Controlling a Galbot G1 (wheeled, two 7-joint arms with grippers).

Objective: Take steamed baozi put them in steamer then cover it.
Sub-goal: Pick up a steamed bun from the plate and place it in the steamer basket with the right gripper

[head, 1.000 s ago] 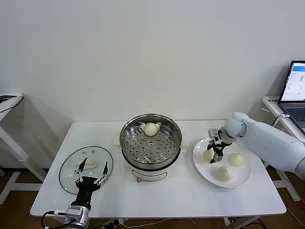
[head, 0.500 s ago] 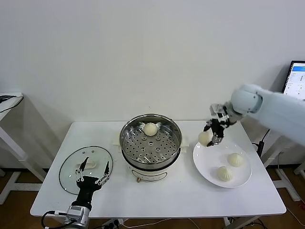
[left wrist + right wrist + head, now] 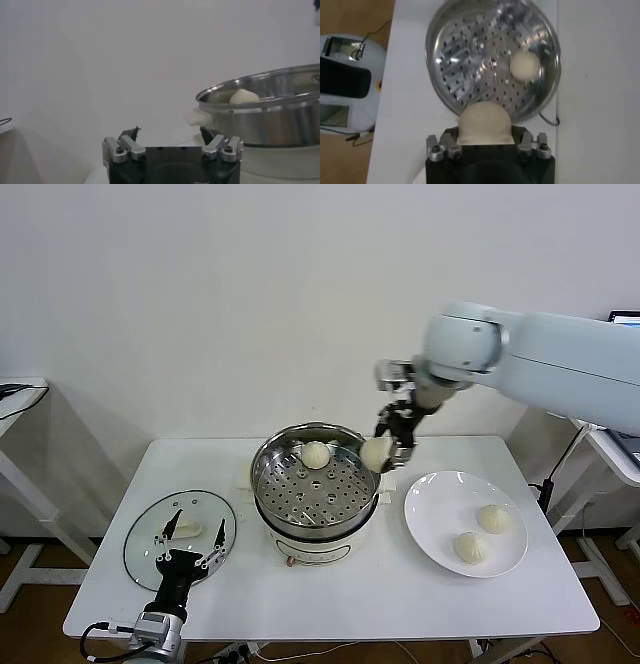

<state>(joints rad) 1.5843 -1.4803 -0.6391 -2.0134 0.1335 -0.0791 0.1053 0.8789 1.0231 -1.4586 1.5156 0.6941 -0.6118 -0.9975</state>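
The steamer [image 3: 318,506] stands mid-table with one baozi [image 3: 316,454] on its perforated tray. My right gripper [image 3: 385,446] is shut on a second baozi [image 3: 376,452], held in the air over the steamer's right rim. In the right wrist view that held baozi [image 3: 485,122] fills the gripper [image 3: 485,139], with the tray [image 3: 470,65] and the other bun [image 3: 525,66] below. Two more baozi [image 3: 494,518] [image 3: 472,547] lie on the white plate [image 3: 430,524]. The glass cover [image 3: 150,529] lies flat at the left. My left gripper [image 3: 190,536] is open over the cover, fingers [image 3: 130,134] spread and empty.
A laptop sits on a side table at the far right edge. Another side table stands at the left. The table's front strip before the steamer and plate is bare white surface.
My right gripper lifted a baozi off the plate and carried it up and left to the steamer's right rim. The left gripper stayed over the cover.
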